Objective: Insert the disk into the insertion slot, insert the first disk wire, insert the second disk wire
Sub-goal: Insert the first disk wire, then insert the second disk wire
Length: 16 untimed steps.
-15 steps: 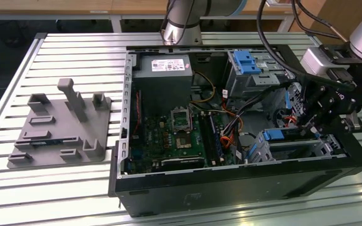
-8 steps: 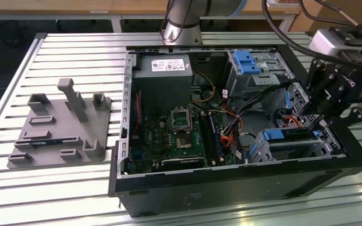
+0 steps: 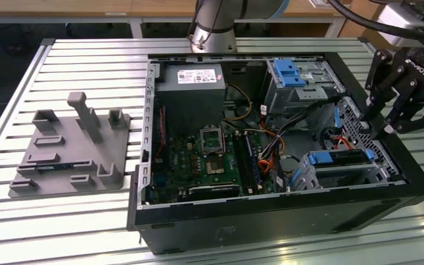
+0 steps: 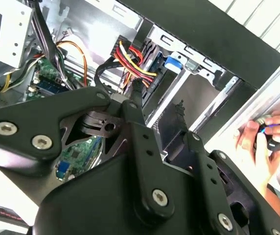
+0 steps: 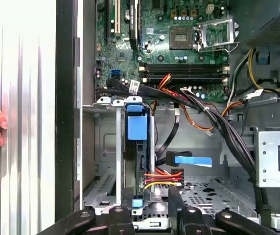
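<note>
Disk (image 3: 342, 158), silver-grey hard drive w/ blue plastic carrier, sits inside low perforated sheet-metal insertion slot (image 3: 348, 175) in open black PC case (image 3: 286, 216). Black gripper (image 3: 388, 132) hovers near it, fingers (image 4: 140, 127) apart, holding nothing.

Robotics lab, bench-top test cell. Evidence: slotted aluminium-profile surface (image 3: 86, 66); robot arm (image 3: 212, 25) standing at its far edge; desktop computer case (image 3: 271, 221) laid on its side, panel off, boards and wiring exposed; grey fixture plate (image 3: 72, 149) with moulded holders just beside the case; wooden benches (image 3: 64, 5) behind. Person's hand (image 4: 269, 134) at the surface edge in the second wrist view.
</note>
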Each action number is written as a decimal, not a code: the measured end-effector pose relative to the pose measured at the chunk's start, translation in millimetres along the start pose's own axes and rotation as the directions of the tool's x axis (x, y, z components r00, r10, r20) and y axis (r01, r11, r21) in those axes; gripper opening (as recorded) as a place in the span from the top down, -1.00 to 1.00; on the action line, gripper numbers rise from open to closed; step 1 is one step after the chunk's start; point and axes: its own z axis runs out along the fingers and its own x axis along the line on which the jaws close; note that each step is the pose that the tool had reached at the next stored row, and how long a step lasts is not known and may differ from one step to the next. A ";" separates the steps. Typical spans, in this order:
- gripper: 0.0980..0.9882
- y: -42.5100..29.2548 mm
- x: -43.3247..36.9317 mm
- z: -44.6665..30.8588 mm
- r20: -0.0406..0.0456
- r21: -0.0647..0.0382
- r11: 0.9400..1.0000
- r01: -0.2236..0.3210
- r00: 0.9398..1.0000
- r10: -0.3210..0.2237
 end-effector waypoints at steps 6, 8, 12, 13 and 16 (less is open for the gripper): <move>0.29 0.0 0.0 -0.1 0.000 0.000 1.000 -0.001 1.000 0.001; 0.29 0.0 0.0 -0.1 0.000 0.000 1.000 -0.001 1.000 0.001; 0.29 0.0 0.0 -0.1 -0.001 0.000 1.000 -0.001 1.000 0.001; 0.29 0.0 0.0 -0.1 -0.001 0.000 1.000 -0.001 1.000 0.001; 0.29 0.0 0.0 -0.1 -0.001 0.000 1.000 -0.001 1.000 0.001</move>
